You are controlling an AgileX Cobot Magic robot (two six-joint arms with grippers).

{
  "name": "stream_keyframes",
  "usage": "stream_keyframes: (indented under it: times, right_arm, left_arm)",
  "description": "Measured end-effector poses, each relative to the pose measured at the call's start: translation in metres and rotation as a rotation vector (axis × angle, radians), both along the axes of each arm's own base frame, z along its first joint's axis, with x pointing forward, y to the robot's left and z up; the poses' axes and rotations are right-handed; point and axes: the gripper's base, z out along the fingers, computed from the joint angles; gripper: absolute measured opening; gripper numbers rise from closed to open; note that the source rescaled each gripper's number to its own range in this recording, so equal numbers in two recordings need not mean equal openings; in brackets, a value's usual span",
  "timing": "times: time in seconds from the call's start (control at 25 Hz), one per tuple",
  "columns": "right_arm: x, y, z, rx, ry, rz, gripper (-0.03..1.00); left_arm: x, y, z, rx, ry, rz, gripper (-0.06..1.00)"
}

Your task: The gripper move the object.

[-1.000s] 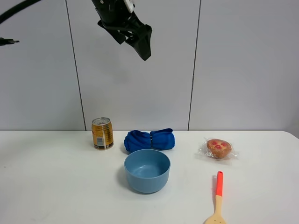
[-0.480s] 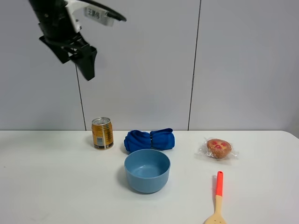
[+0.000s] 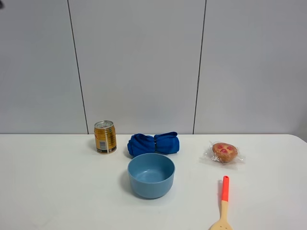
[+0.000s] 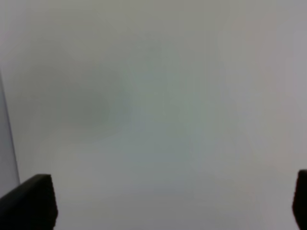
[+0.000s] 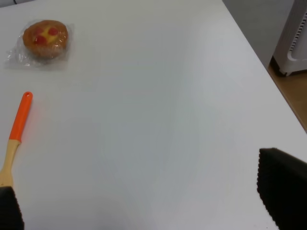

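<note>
On the white table [image 3: 57,191] stand a gold can [image 3: 105,137], a rolled blue cloth [image 3: 153,143], a blue bowl [image 3: 151,175], a wrapped bun [image 3: 224,152] and a wooden spatula with an orange handle [image 3: 223,200]. Only a tiny bit of the left arm shows at the top left edge of the exterior high view. My left gripper [image 4: 165,203] is open and empty, facing the blurred white table top. My right gripper [image 5: 144,199] is open and empty above the table's right part; the bun [image 5: 44,37] and the spatula [image 5: 17,132] lie beyond it.
The table's right edge [image 5: 268,81] shows in the right wrist view, with floor and a white unit [image 5: 295,43] beyond it. A grey panelled wall [image 3: 144,62] stands behind the table.
The left arm swung from the top middle to the upper left and has now almost left the exterior high view. The objects on the table have not moved.
</note>
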Motion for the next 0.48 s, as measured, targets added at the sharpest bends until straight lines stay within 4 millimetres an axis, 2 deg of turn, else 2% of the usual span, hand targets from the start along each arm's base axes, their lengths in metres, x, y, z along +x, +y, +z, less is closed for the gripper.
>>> stream_keyframes:
  times: [0.08, 0.2, 0.32, 0.48]
  right_arm:
    - [0.000, 0.000, 0.000, 0.000, 0.000, 0.000, 1.00]
    - [0.000, 0.000, 0.000, 0.000, 0.000, 0.000, 1.00]
    - [0.000, 0.000, 0.000, 0.000, 0.000, 0.000, 1.00]
    - [0.000, 0.000, 0.000, 0.000, 0.000, 0.000, 1.00]
  left_arm:
    - [-0.036, 0.012, -0.002, -0.016, -0.041, 0.091, 0.99]
    - [-0.089, 0.017, 0.000, -0.030, -0.149, 0.190, 0.99]
    - [-0.131, 0.011, -0.006, -0.092, -0.258, 0.257, 0.99]
    - [-0.174, 0.000, -0.028, -0.212, -0.357, 0.326, 0.99]
